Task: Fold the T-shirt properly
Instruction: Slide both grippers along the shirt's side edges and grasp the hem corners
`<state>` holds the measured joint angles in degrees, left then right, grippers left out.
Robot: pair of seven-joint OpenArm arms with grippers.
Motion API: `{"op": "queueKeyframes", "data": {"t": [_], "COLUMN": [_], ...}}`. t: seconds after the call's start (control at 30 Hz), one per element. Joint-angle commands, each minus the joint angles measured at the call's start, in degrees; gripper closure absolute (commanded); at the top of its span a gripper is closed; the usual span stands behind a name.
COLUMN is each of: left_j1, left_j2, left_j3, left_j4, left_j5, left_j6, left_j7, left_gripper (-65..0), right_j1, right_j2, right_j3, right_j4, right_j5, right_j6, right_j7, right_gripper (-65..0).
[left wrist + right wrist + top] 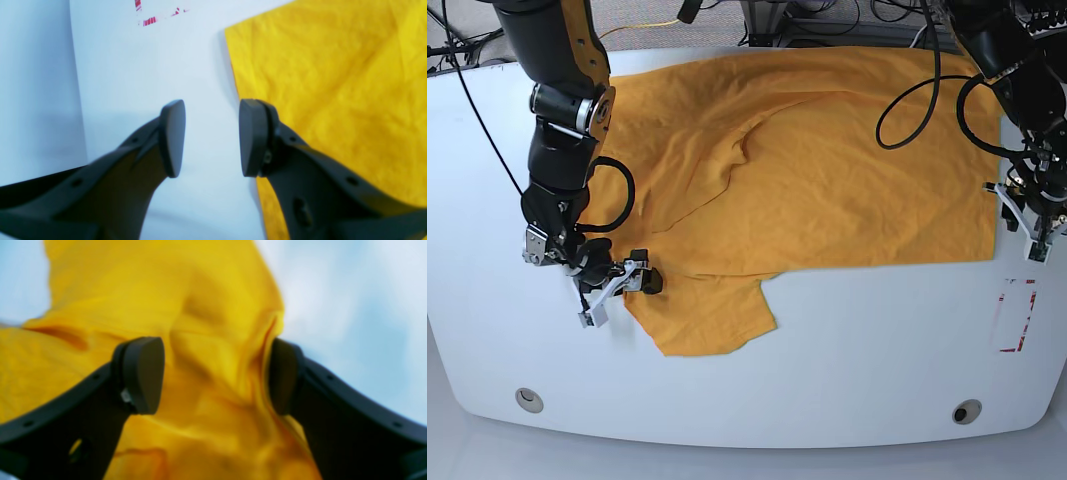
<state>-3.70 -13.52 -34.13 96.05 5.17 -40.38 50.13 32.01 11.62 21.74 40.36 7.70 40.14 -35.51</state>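
The orange-yellow T-shirt (807, 180) lies spread and wrinkled on the white table (847, 360), with one sleeve (707, 315) pointing toward the front edge. No lettering shows. My right gripper (617, 290) sits low at that sleeve's left edge. In the right wrist view it (217, 376) stands wide open with a raised ridge of T-shirt cloth (213, 350) between its fingers, and the right pad touches the fold. My left gripper (1024, 222) hovers at the T-shirt's right edge. In the left wrist view it (211, 136) is open over bare table, with the T-shirt's edge (317, 83) under its right finger.
A red-striped marking (1013, 315) lies on the table in front of my left gripper and appears again in the left wrist view as red stripes (150, 20). Two round holes (527, 400) (967, 412) sit near the front edge. Black cables (927, 100) loop over the back right.
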Motion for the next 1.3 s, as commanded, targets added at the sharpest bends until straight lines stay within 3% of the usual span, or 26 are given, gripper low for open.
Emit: {"op": "queueKeyframes", "data": {"t": [0.0,0.07,0.13,0.23,0.37,0.53,0.73,1.1,1.17,1.27], "left_j1": [-3.81,-4.87,-6.80,-9.09,-11.81,-14.71,-16.30,-18.58,-19.28,-20.25], "left_j2": [-1.21,-1.38,-1.47,-1.47,-1.47,-1.47,-1.47,-1.29,-1.12,-1.12], "left_j3": [-0.55,-0.55,-0.64,-0.64,-0.64,-0.55,-0.29,-0.29,-0.29,-0.29], "left_j4": [-1.33,-3.43,-6.78,-9.94,-15.13,-23.13,-31.13,-38.78,-39.48,-41.85], "left_j5": [-0.11,-0.11,-0.20,-0.20,-0.38,-0.38,-0.38,-0.47,-0.47,-0.47], "left_j6": [0.38,1.57,4.91,9.74,15.72,15.99,15.90,15.81,15.81,15.81], "left_j7": [-1.12,-1.29,-1.38,-1.38,-1.47,-5.16,-8.94,-10.52,-11.14,-12.28], "left_gripper": [-27.1,-31.1,-39.2,-45.6,-47.9,-47.9,-47.9,-46.9,-44.2,-31.1], "right_j1": [1.27,1.27,1.27,1.27,1.27,1.53,1.62,1.53,1.53,1.53], "right_j2": [0.12,0.12,0.12,-0.23,-0.23,-0.23,-0.14,1.00,1.00,1.09], "right_j3": [-0.07,-0.07,-0.07,-0.07,-0.15,-0.15,-0.15,-0.15,-0.15,-0.15], "right_j4": [0.39,0.30,0.30,0.30,0.30,0.30,0.39,0.56,0.65,0.65], "right_j5": [-0.45,-0.36,-0.28,-0.36,-0.45,-0.45,-0.45,-0.36,-0.36,-0.36], "right_j6": [-0.14,-0.14,-0.14,-0.14,-0.14,-0.14,-0.14,-0.14,-0.14,-0.14], "right_j7": [1.88,2.14,2.85,3.11,3.11,2.85,2.76,2.76,2.76,2.76], "right_gripper": [-43.1,-40.0,-32.8,-23.5,-13.0,-3.5,-2.4,-2.2,-2.2,-1.7]}}
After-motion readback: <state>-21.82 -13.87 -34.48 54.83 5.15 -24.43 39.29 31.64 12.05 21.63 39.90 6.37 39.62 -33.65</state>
